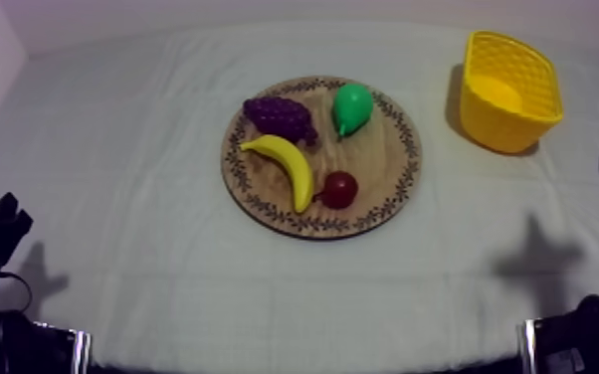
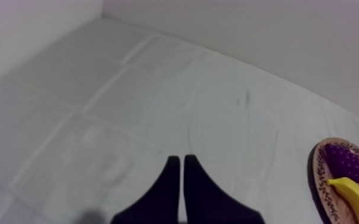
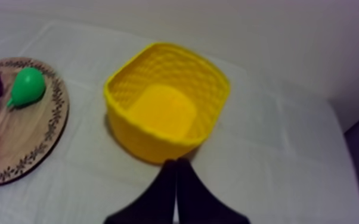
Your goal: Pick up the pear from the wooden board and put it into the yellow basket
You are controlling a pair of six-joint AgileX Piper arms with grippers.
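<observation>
the pear (image 1: 352, 107) lay on the wooden board (image 1: 378, 164) at its far rim, beside the grapes (image 1: 279, 114), nearest the yellow basket (image 1: 502, 124), bare cloth (image 1: 438, 149) between them. the right wrist view looked straight into the basket; there the right gripper (image 3: 175, 170) sat pinched together, holding nothing. the left gripper (image 2: 180, 167), likewise pressed together and unladen, hung over open cloth.
</observation>
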